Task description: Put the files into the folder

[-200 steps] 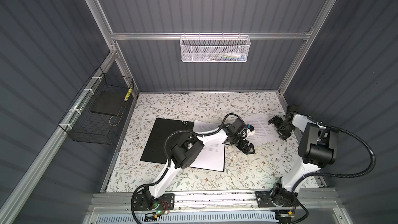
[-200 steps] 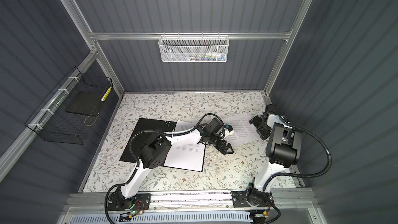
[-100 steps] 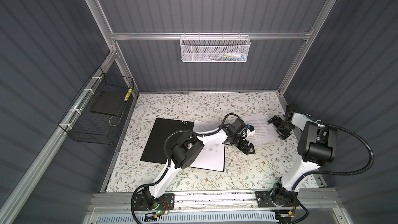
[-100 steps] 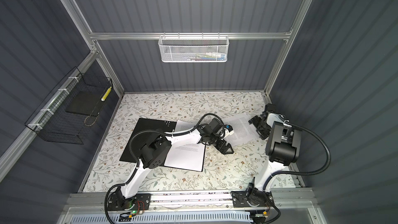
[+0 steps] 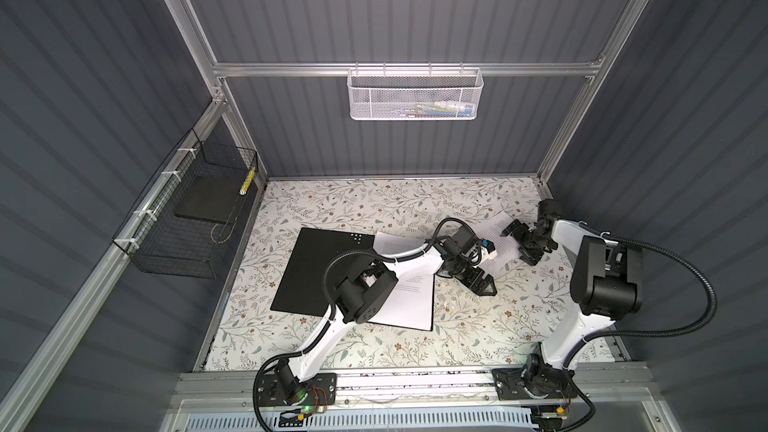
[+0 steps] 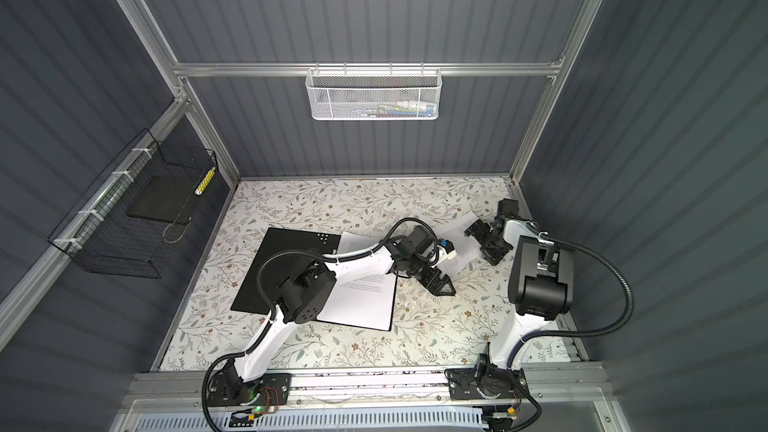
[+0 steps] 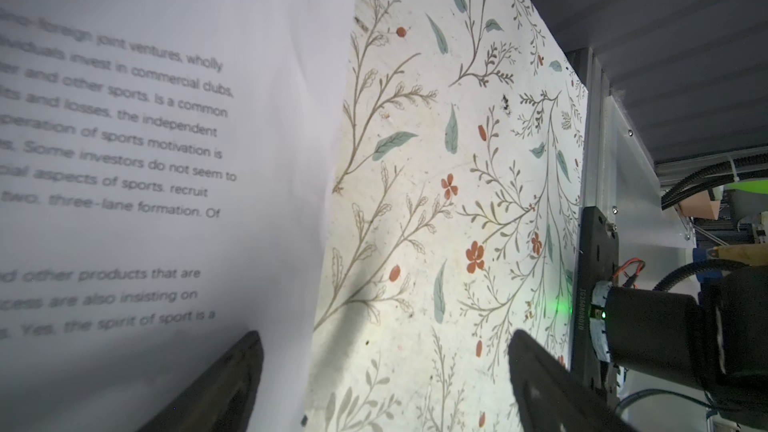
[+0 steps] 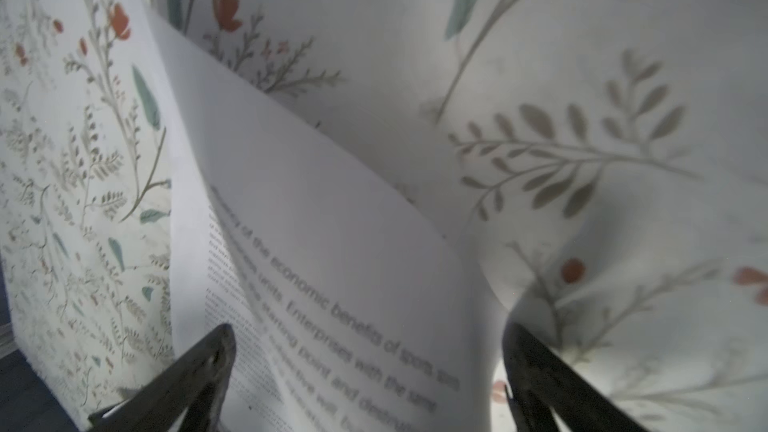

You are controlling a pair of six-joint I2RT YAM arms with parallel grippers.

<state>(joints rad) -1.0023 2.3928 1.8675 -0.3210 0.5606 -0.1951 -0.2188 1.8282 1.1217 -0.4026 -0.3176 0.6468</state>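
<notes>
The folder (image 5: 320, 272) (image 6: 282, 272) lies open on the floral table, black inside up. White printed files (image 5: 409, 305) (image 6: 365, 303) rest on its right half. Another of the files (image 5: 496, 234) (image 6: 459, 238) lies loose to the right, partly under the left arm's wrist. My right gripper (image 5: 519, 245) (image 6: 485, 243) (image 8: 370, 338) is open over this sheet, whose edge curls up between the fingers (image 8: 220, 351). My left gripper (image 5: 482, 284) (image 6: 440, 284) (image 7: 384, 338) hangs open over bare table, with nothing between its fingers. A sheet's (image 7: 145, 160) edge lies beside one finger.
A white mesh basket (image 5: 415, 95) hangs on the back wall and a black wire basket (image 5: 187, 218) on the left wall. The metal rail (image 5: 415, 380) with both arm bases runs along the table's front edge. Grey walls close in the back and sides.
My right gripper has moved left from the table's right edge onto the loose sheet, and stays open. The left arm has not moved.
</notes>
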